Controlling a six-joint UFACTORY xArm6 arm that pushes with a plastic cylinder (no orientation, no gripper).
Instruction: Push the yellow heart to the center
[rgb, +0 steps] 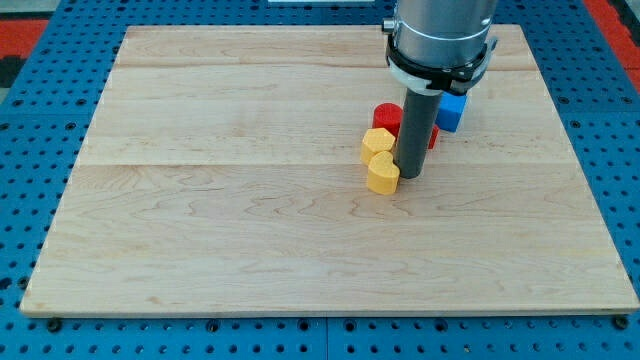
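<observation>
The yellow heart (382, 174) lies on the wooden board (250, 200), a little right of the board's middle. My tip (410, 176) rests on the board just right of the heart, touching or almost touching it. A second yellow block (377, 142), hexagon-like, sits directly above the heart in the view and touches it. A red round block (387, 117) sits above that. Another red block (433, 136) is mostly hidden behind the rod. A blue block (452, 112) sits at the upper right of the cluster.
The arm's wide grey body (440, 35) hangs over the top right of the board and hides what is behind it. A blue pegboard surface (620, 150) surrounds the board on all sides.
</observation>
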